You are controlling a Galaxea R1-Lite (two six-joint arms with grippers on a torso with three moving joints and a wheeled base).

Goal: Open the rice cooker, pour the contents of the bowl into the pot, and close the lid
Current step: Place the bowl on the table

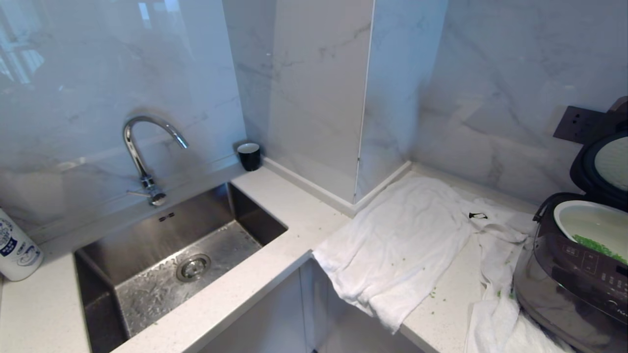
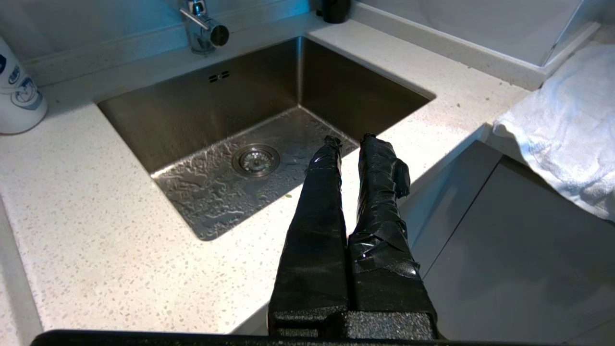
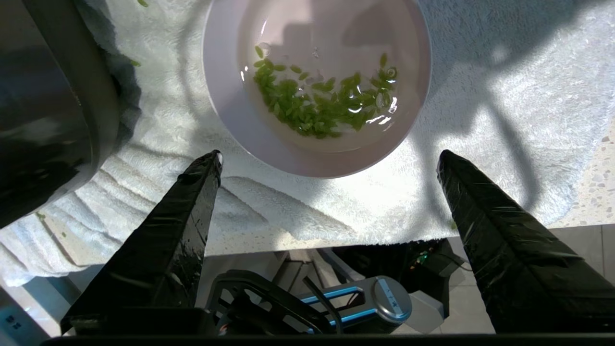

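Standing cut off at the head view's right edge, the rice cooker (image 1: 574,274) has its lid (image 1: 606,164) up and green grains in its pot (image 1: 586,220). My right gripper (image 3: 331,161) gapes wide just short of the bowl (image 3: 317,86) of green grains in water on white towel (image 3: 480,120); my left gripper (image 2: 348,139), fingers nearly together, hangs by the sink (image 2: 202,115).

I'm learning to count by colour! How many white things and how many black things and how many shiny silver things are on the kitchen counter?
White: 4 - towel, bowl, pot, bottle
Black or dark: 2 - cup, rice cooker
Shiny silver: 2 - faucet, sink
Total: 8
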